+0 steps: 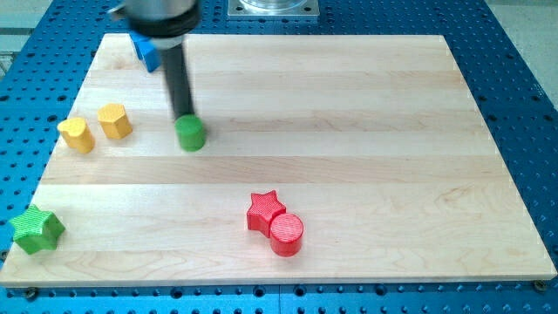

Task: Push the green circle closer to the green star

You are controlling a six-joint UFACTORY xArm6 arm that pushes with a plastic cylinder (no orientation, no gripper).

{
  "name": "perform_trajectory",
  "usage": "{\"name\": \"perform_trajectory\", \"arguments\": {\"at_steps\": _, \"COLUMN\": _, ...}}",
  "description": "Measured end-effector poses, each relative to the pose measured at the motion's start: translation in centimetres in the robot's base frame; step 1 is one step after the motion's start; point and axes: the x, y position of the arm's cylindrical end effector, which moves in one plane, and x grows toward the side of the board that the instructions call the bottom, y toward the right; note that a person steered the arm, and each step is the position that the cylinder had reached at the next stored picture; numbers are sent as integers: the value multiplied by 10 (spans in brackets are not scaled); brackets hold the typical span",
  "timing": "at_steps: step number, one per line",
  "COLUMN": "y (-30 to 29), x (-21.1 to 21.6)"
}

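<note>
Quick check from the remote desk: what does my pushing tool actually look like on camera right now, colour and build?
It is a straight, dark grey to black rod, round and smooth, with no markings or cables showing. It hangs from a wider dark cylindrical mount cut off by the view's top. My tip is plain and blunt, the same dark colour, right at the upper edge of the green circle. Two blue blocks show partly behind the mount.

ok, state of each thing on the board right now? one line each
my tip: down at the green circle's top edge, apparently touching it
green circle: upright, just below the tip
green star: flat, bottom-left corner, far from the circle
two yellow blocks: side by side, left of the circle
two blue blocks: top-left, partly hidden by the arm
red star: touching the red circle
red circle: against the red star
</note>
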Motion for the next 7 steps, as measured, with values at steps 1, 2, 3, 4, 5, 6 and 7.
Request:
{"name": "perform_trajectory", "arguments": {"at_steps": 1, "y": 9, "x": 8}}
{"name": "perform_trajectory", "arguments": {"at_steps": 2, "y": 14, "x": 10}}
{"name": "perform_trajectory", "arguments": {"at_steps": 3, "y": 14, "x": 10}}
{"name": "perform_trajectory", "arguments": {"at_steps": 4, "y": 14, "x": 29}}
{"name": "perform_trajectory", "arguments": {"at_steps": 5, "y": 19, "x": -4}}
{"name": "perform_trajectory", "arguments": {"at_steps": 6, "y": 51, "x": -23}}
{"name": "perform_trajectory", "arguments": {"at_steps": 7, "y": 81, "x": -9}}
